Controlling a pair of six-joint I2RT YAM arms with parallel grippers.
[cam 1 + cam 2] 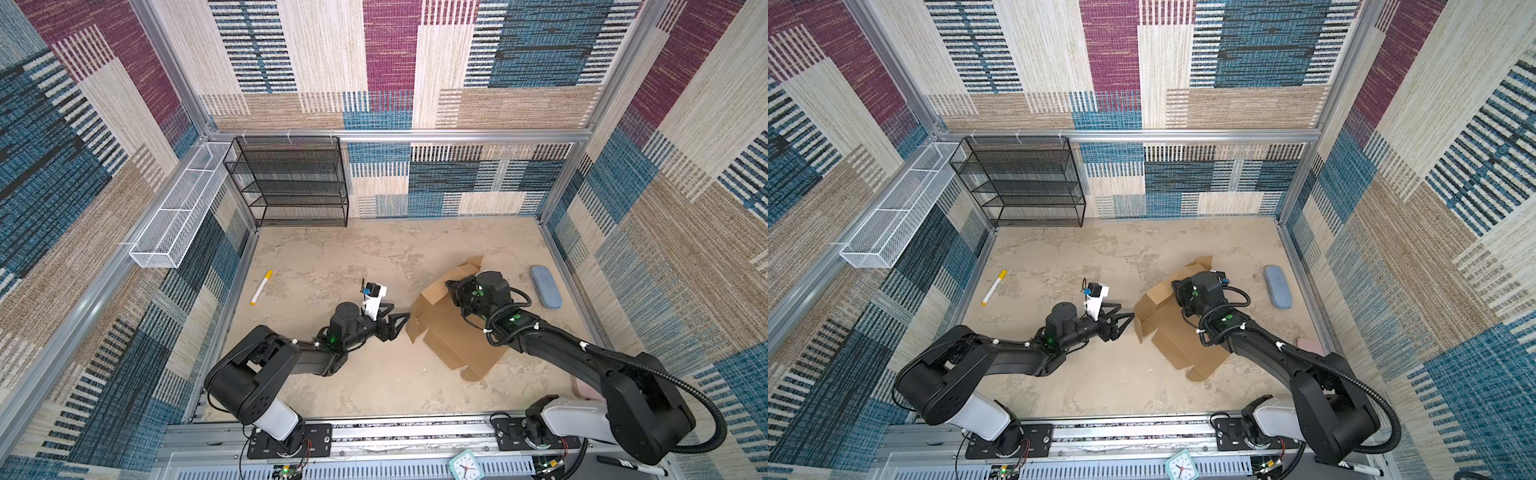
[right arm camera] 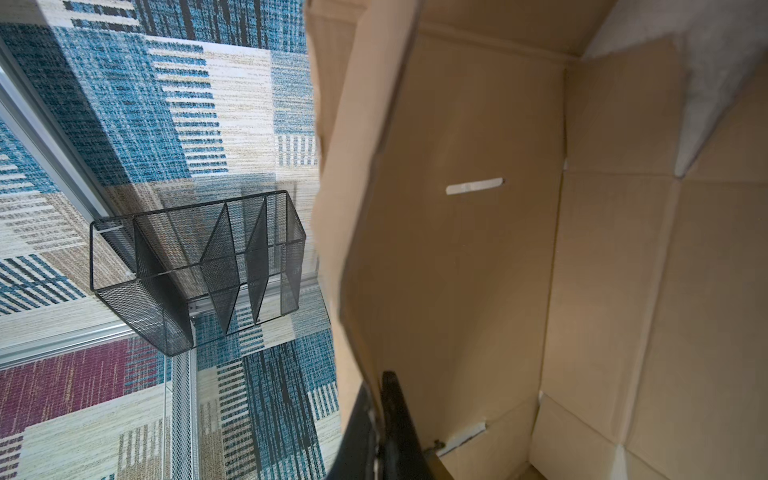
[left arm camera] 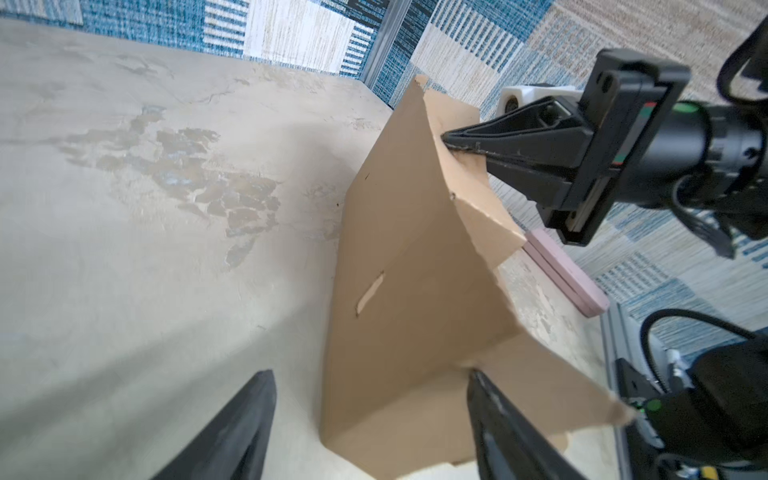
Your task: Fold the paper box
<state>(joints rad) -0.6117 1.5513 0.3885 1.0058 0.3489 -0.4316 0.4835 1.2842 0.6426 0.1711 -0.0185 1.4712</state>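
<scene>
The paper box (image 1: 455, 336) is plain brown cardboard, partly folded, lying right of the table's middle in both top views (image 1: 1183, 345). One wall stands upright and has a small slot (image 3: 370, 293). My right gripper (image 1: 451, 286) is shut on the top edge of that raised wall (image 2: 457, 249), and the pinch shows in the right wrist view (image 2: 380, 380) and the left wrist view (image 3: 446, 139). My left gripper (image 1: 401, 313) is open at the box's left edge. A corner of the box (image 3: 395, 332) lies just ahead of its fingers (image 3: 257, 415); whether they touch it I cannot tell.
A yellow-capped marker (image 1: 261, 287) lies at the left. A blue case (image 1: 545, 286) lies at the right, a pink block (image 3: 569, 274) at the front right. A black mesh shelf (image 1: 291, 183) and white mesh basket (image 1: 178, 208) stand at the back left. A clock (image 1: 465, 465) sits on the front rail.
</scene>
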